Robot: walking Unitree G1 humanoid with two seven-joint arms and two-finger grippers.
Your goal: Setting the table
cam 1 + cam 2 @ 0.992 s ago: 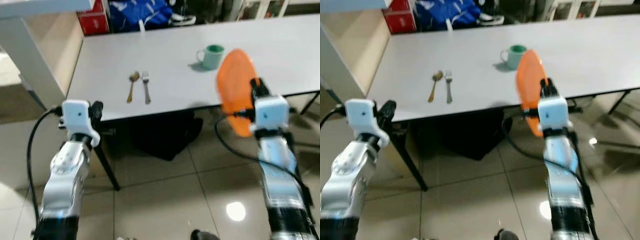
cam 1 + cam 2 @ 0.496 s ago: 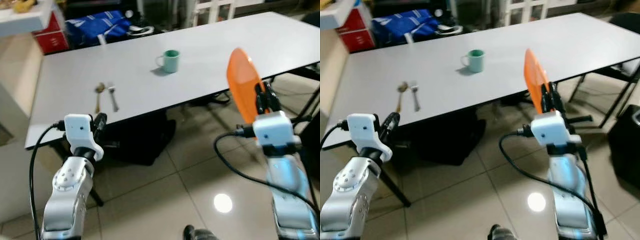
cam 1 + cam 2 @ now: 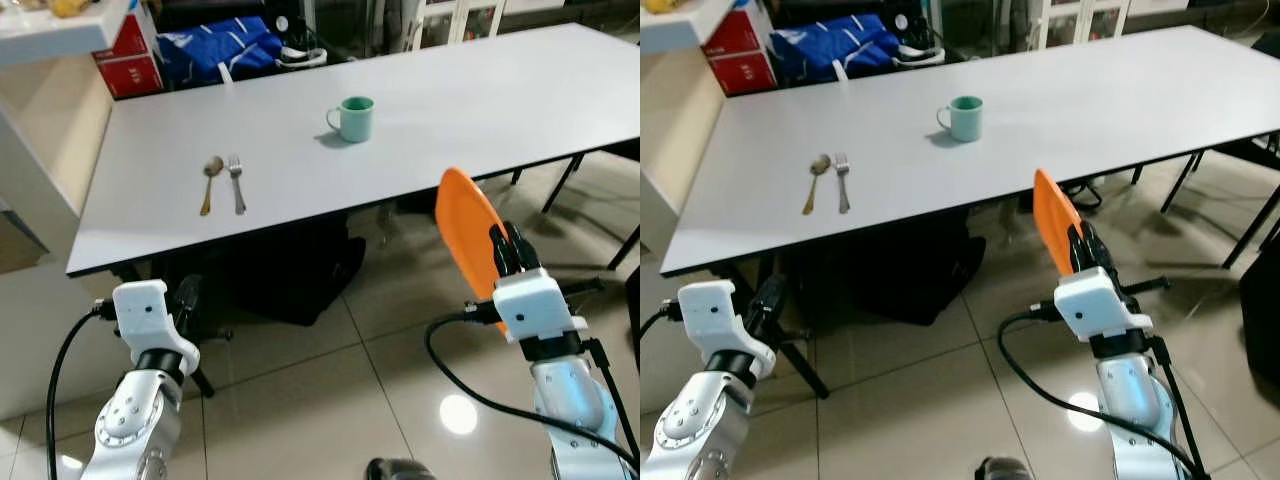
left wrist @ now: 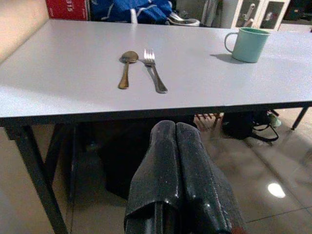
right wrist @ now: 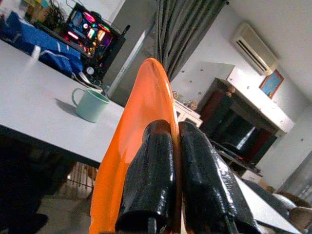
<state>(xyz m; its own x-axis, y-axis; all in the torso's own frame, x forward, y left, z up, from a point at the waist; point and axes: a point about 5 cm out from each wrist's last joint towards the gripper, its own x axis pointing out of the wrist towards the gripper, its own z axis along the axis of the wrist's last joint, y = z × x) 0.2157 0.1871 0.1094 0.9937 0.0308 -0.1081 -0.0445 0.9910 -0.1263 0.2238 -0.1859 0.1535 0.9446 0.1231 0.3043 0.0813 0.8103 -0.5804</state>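
We see even, bright indoor light and sharp pictures. A ceiling lamp glares off the glossy floor (image 3: 459, 413). Deep shadow lies under the table (image 3: 300, 170); the mug (image 3: 354, 118) casts a soft shadow.

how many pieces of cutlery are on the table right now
2. A brass-coloured metal spoon and a silver metal fork lie side by side, apart, near the left end of the long white table, to the left of the pale green ceramic mug.

No legible text, labels, brands or numbers on anything except the red box behind the table, which bears "315".
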